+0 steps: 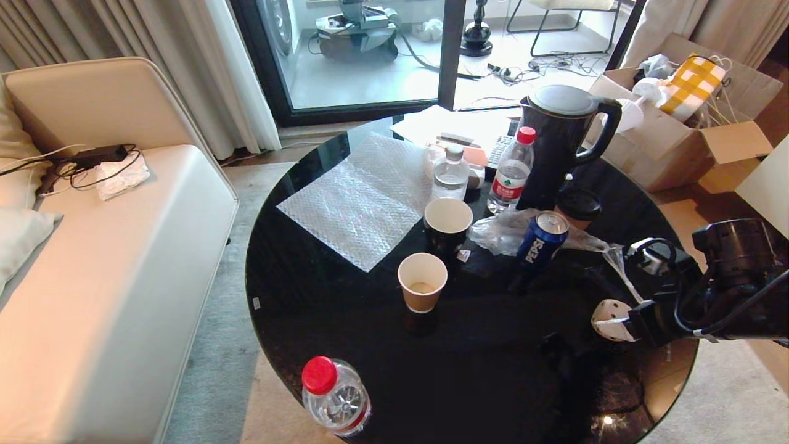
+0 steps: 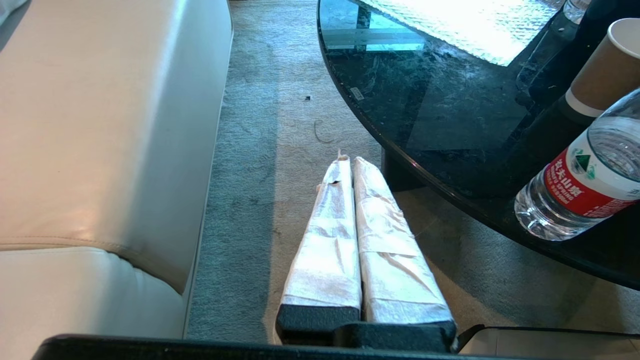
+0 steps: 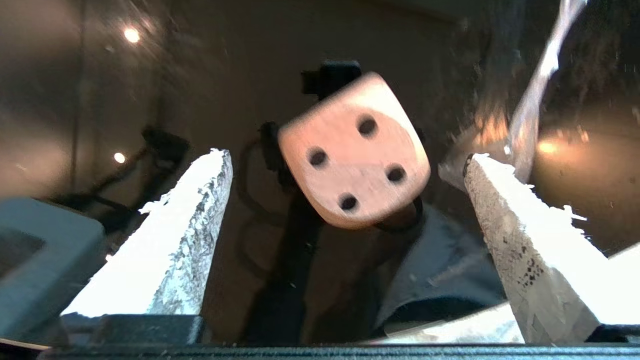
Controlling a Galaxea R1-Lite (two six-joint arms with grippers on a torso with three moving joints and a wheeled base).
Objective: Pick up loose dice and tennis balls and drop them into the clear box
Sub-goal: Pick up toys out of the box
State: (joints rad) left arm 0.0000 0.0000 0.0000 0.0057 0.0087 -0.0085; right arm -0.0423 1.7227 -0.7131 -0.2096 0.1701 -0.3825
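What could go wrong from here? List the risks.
1. The die lies loose between the right gripper's open fingers, near the table's edge; a nudge might roll it off.
2. No clear box is in view, so carrying could clip the Pepsi can or cup.

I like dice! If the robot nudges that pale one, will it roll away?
Probably tumbles a little: the pale die has rounded corners, and the black table looks glossy. Its flat faces should stop it soon. It sits between the right gripper's open fingers.
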